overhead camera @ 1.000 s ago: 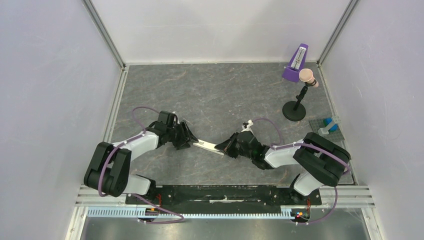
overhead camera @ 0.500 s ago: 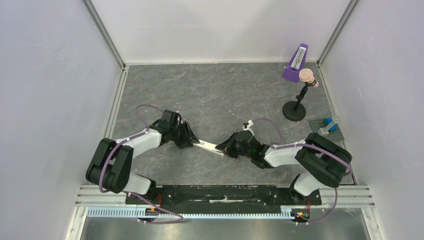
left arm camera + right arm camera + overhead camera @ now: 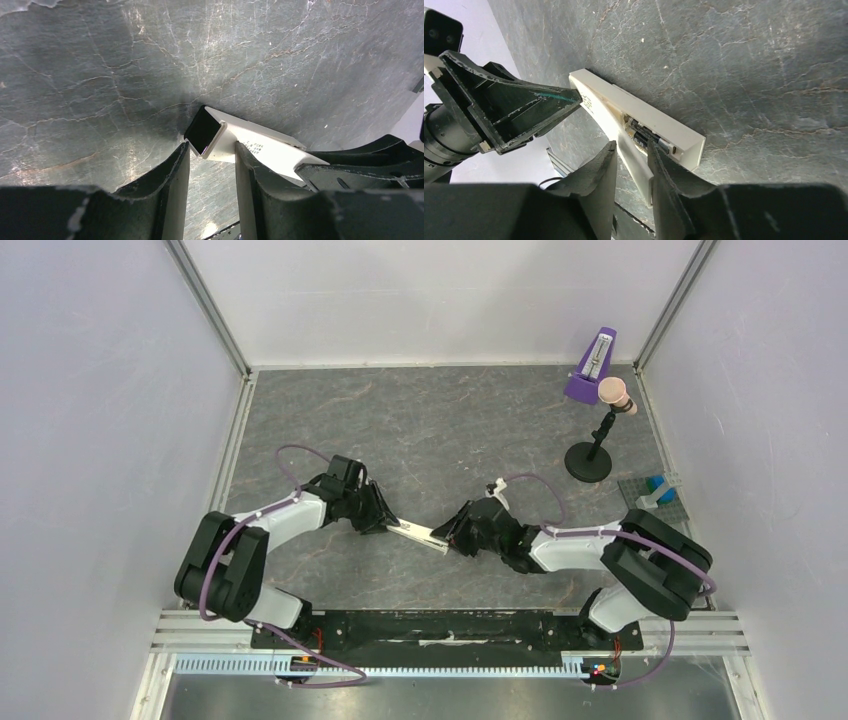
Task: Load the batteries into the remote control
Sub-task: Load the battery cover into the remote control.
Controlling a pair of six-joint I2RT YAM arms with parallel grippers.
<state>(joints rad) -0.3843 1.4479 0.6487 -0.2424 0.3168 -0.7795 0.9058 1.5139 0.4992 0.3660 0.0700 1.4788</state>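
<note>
The remote control [image 3: 270, 147] is smooth matt white plastic; the table [image 3: 100, 75] is veined, stone-like grey.

My remote control [image 3: 418, 533] is a slim white bar slanting low over the table [image 3: 450, 430]; whether it rests flat I cannot tell. Its dark end face sits between the tips of my left fingers [image 3: 175, 170], which press against its sides. It lies back-up, with small grey print near that end. Toward the other end the rectangular recess is uncovered. The batteries [image 3: 647, 136] lie in it, two small dark cells with metal ends, side by side along the bar. The cover strip [image 3: 636, 170], pinched in my right fingers [image 3: 596, 172], meets the recess's near edge.
</note>
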